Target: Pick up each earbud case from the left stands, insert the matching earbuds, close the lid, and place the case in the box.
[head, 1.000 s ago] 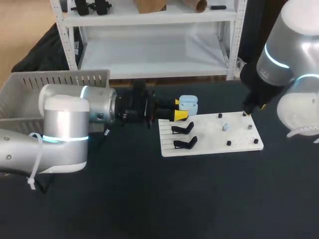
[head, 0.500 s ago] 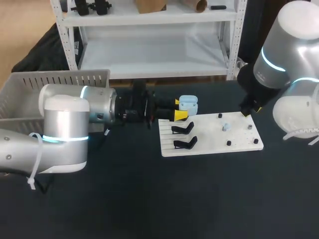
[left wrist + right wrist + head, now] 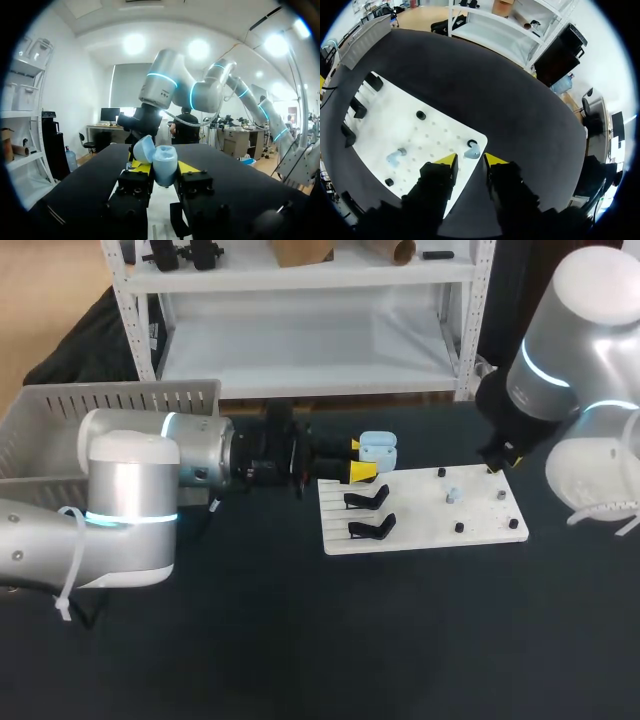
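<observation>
Dark table (image 3: 300, 640), white board (image 3: 420, 525) on it. Left gripper (image 3: 360, 458) was clamped on the open light-blue earbud case (image 3: 378, 450), off the board's 11 o'clock corner. Right gripper (image 3: 469, 160) hung with fingers apart over the 1 o'clock corner, earbud (image 3: 472, 151) just ahead of its tips.

The table (image 3: 300, 640) has a flat black top. One white perforated board (image 3: 420, 525) lies flat on it, right of centre and toward the far side, with its long edges running left to right. The left end of the board carries three black stands (image 3: 367, 500), each nearer than the next. The right half carries small black pegs (image 3: 459, 527) and two pale blue earbuds (image 3: 395, 157), well apart from each other. A light grey slatted box (image 3: 60, 410) sits at the far left; its base is hidden.
</observation>
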